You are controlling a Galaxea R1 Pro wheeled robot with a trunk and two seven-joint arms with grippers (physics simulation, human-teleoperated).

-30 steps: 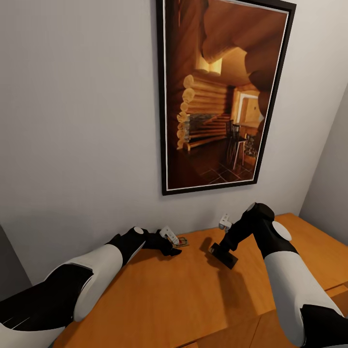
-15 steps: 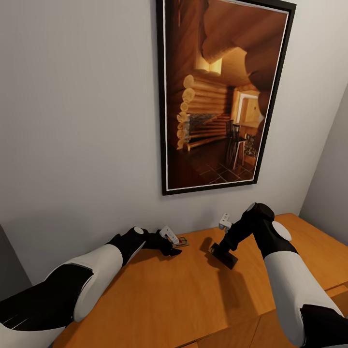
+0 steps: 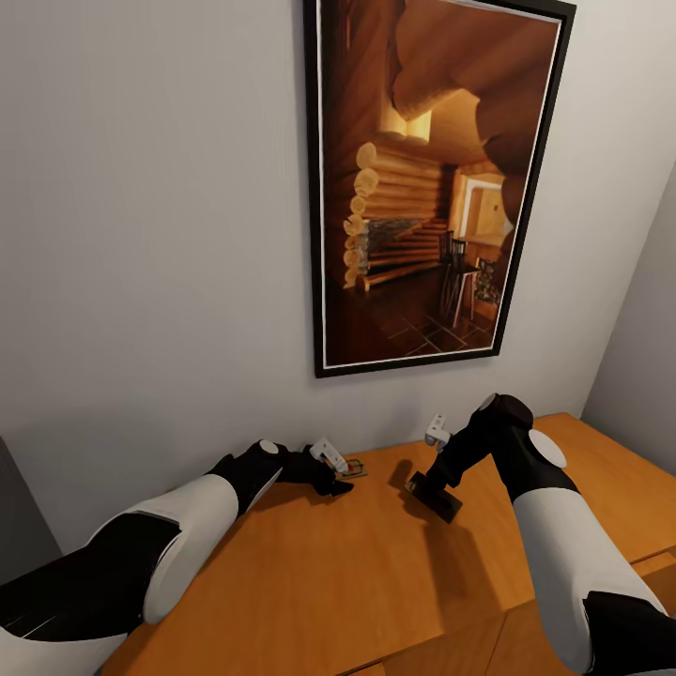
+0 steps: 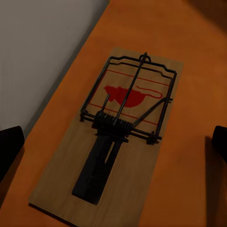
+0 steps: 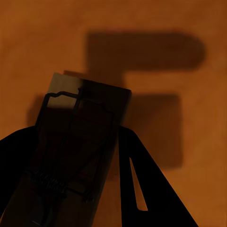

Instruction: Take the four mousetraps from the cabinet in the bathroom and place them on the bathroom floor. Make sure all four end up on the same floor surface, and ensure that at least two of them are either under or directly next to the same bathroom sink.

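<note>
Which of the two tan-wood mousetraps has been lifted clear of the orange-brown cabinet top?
The tan-wood mousetrap gripped in the right gripper's jaws, casting a shadow below; the other mousetrap lies flat by the wall.

Wall close behind mousetrap; cabinet top open toward robot, both sides free.

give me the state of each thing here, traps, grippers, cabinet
left gripper: open, fingertips either side of a trap, not closed on it
mousetrap on the cabinet: lying flat on the top by the wall, ungripped
right gripper: shut on a second trap
held mousetrap: lifted clear of the top, casting a shadow below
cabinet: flat top in view; whether drawers are open cannot be told
</note>
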